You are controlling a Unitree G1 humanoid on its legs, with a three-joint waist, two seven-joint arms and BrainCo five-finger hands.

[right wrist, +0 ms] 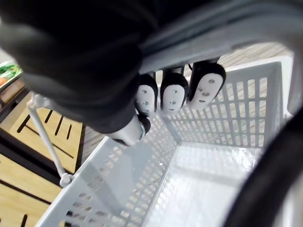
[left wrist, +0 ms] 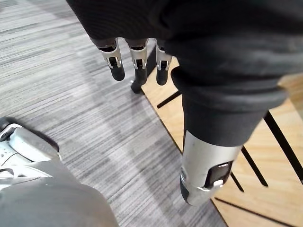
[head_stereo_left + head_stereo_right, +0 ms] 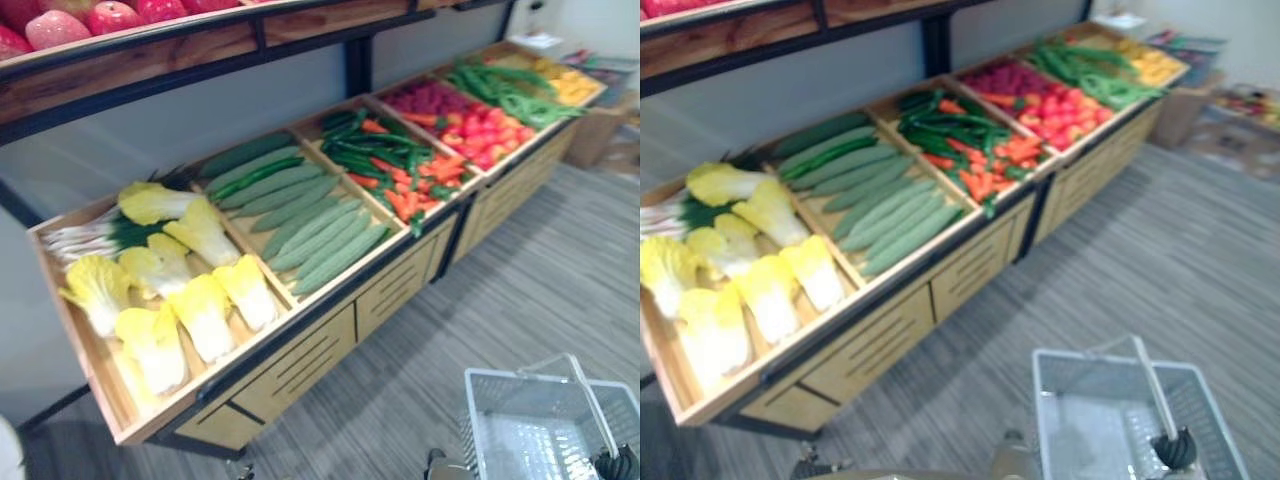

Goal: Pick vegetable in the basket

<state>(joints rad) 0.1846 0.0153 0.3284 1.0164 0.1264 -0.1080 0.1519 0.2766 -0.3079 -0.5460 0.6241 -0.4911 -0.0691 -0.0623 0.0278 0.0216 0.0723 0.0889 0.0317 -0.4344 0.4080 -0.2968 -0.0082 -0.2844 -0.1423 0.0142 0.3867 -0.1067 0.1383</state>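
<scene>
Eye views: all vegetables (image 3: pixel 310 225) lie on the counter (image 3: pixel 310 360), the empty basket (image 3: pixel 520 373) low before it; left wrist view: left robot hand (image 2: pixel 138 61) hangs by the counter, fingers straight, holding nothing; right wrist view: right robot hand (image 1: pixel 173 97) is curled round the handle (image 1: pixel 227 23); picking is not yet begun.

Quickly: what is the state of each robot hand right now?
Left robot hand: open, holding nothing.
Right robot hand: closed round the basket handle.
</scene>
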